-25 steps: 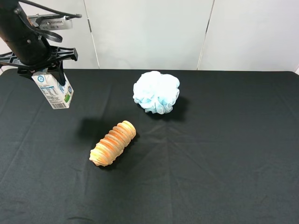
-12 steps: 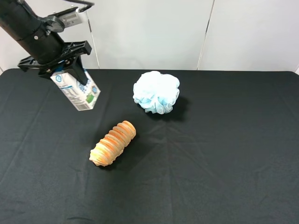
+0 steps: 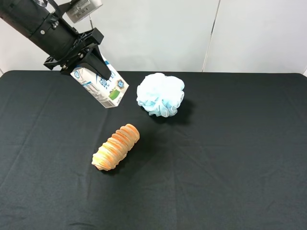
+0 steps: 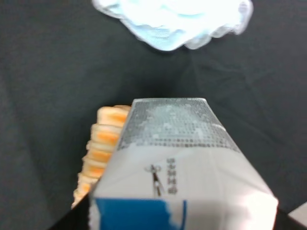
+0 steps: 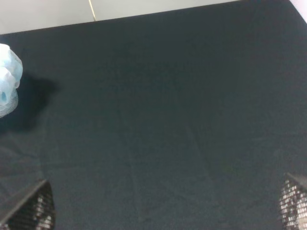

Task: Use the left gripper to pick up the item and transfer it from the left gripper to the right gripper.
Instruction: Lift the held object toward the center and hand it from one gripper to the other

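- The left gripper [image 3: 88, 64] is clamped on the item [image 3: 101, 86]; the item hangs tilted in the air, near the far-left corner of the table [image 3: 230, 158]
- The right gripper [image 5: 163, 211] has its fingers wide apart

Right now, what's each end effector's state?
Left end effector: closed on the carton.
Right end effector: open, holding nothing.
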Controlling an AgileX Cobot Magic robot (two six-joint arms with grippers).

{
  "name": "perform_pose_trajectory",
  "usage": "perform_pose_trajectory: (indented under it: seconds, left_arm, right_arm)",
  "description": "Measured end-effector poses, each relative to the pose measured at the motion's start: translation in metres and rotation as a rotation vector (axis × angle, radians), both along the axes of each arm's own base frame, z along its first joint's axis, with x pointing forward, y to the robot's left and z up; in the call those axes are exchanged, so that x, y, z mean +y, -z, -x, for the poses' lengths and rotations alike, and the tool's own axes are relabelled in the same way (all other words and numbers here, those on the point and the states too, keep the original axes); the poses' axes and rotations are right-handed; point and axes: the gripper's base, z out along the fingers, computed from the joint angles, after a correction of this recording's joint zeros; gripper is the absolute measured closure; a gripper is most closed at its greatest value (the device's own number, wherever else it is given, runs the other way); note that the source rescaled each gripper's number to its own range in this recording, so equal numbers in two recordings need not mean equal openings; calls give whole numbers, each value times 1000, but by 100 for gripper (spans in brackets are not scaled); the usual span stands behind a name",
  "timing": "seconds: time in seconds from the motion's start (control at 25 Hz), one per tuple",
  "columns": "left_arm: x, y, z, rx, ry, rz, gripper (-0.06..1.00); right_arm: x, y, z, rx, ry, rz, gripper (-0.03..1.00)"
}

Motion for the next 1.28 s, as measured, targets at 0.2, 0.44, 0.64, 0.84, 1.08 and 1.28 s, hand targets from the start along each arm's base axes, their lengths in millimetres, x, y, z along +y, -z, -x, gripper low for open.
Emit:
perform_pose_trajectory:
  seconds: [0.2,0.44,0.64,0.84,1.08,1.28]
  left_arm:
    - [-20,0,10,-23,107,1,94]
    - [-69,3,36,-42,286,8,94]
    - [-97,15,47,-32,350,17,94]
    - [-108,21,51,-11,370,47,94]
    - [-116,20,51,-8,362,135,94]
    - [-118,19,50,-14,356,152,94]
  right_arm:
    - [0,0,0,0,-1,3,-3]
    - [2,0,0,0,-23,6,-3]
    - [5,-2,-4,21,-57,1,-3]
    - [15,-17,-23,74,-188,-28,-3]
    - [23,-26,-42,23,-382,1,-3]
    - [30,-25,-49,54,-508,31,-3]
